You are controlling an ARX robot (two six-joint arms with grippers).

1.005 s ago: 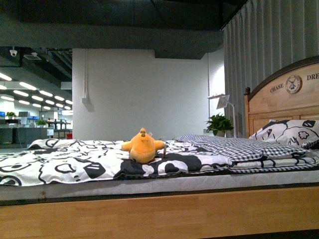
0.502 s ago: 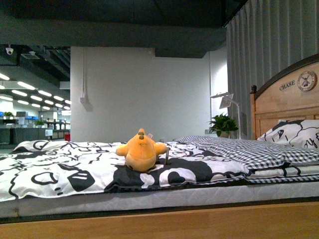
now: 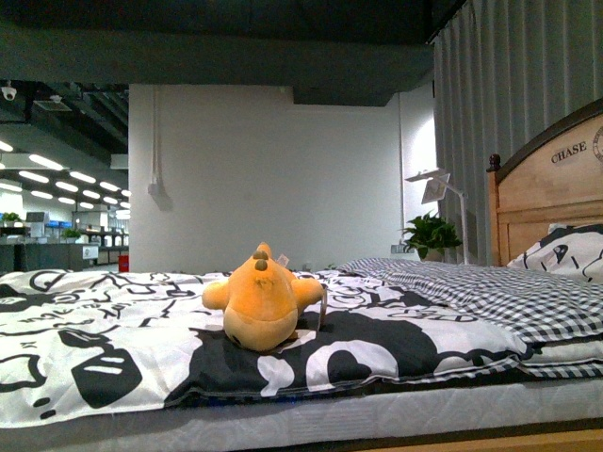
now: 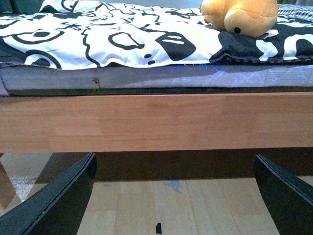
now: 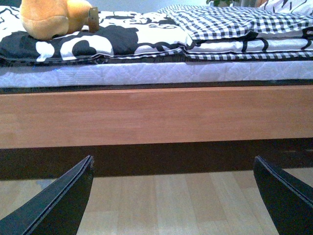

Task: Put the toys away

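I'm only approaching: left gripper (image 4: 173,196) and right gripper (image 5: 173,196) both gape wide, so next I'd reach up for the orange plush toy (image 3: 262,301) mid-frame.

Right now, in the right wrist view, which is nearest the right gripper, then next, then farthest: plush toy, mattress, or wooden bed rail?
From the right gripper:
1. wooden bed rail, straight ahead.
2. mattress, just above the rail.
3. plush toy, up on the quilt.
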